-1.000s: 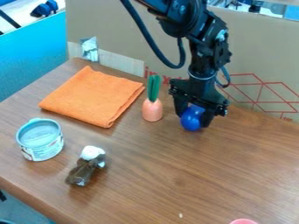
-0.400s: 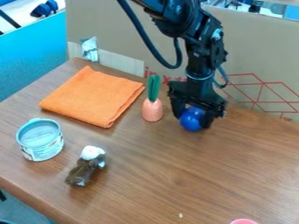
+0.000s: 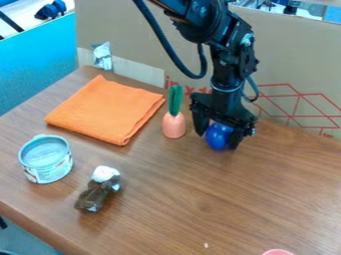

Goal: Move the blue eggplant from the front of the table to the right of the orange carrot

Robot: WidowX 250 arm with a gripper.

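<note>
Open around a blue ball (image 3: 218, 135), the pincer (image 3: 218, 140) is hanging near a toy carrot (image 3: 174, 125) at its ten o'clock.

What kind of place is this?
Probably a robotics lab or workshop: a black robot arm over a wood-look table, a cardboard backdrop, and a blue partition alongside.

On the tabletop (image 3: 193, 199), the carrot (image 3: 174, 126) stands between the cloth (image 3: 105, 109) and the ball (image 3: 218, 136). The tin (image 3: 48, 167) stands before the cloth, cardboard (image 3: 293, 60) behind.
</note>
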